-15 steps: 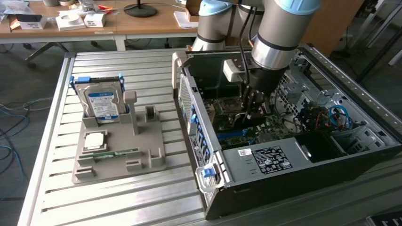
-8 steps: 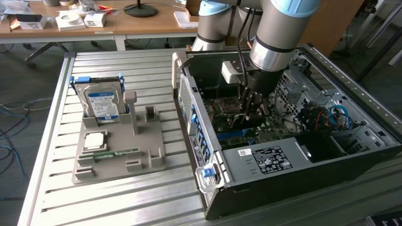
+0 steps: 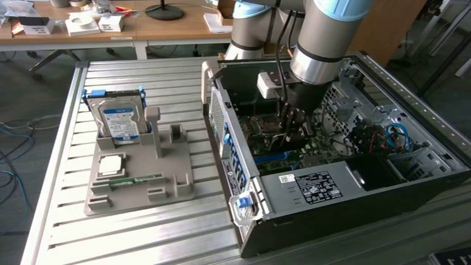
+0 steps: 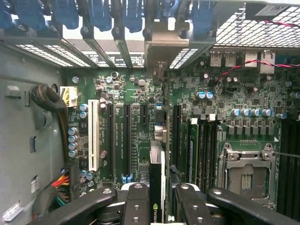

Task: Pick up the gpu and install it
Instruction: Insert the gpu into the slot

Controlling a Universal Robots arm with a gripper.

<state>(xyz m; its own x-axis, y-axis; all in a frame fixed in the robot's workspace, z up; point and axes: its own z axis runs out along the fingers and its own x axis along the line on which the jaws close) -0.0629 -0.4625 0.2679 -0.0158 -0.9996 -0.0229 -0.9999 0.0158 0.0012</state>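
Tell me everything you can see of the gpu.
The gpu shows edge-on in the wrist view: a thin dark card with a pale strip along one side and a small logo on its edge. It stands perpendicular to the green motherboard, running parallel to the long black expansion slots. It sits between the fingers of the hand, which is closed on it. Whether its far edge has entered a slot cannot be told.

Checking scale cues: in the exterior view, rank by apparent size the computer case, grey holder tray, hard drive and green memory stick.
Largest to smallest:
computer case
grey holder tray
hard drive
green memory stick
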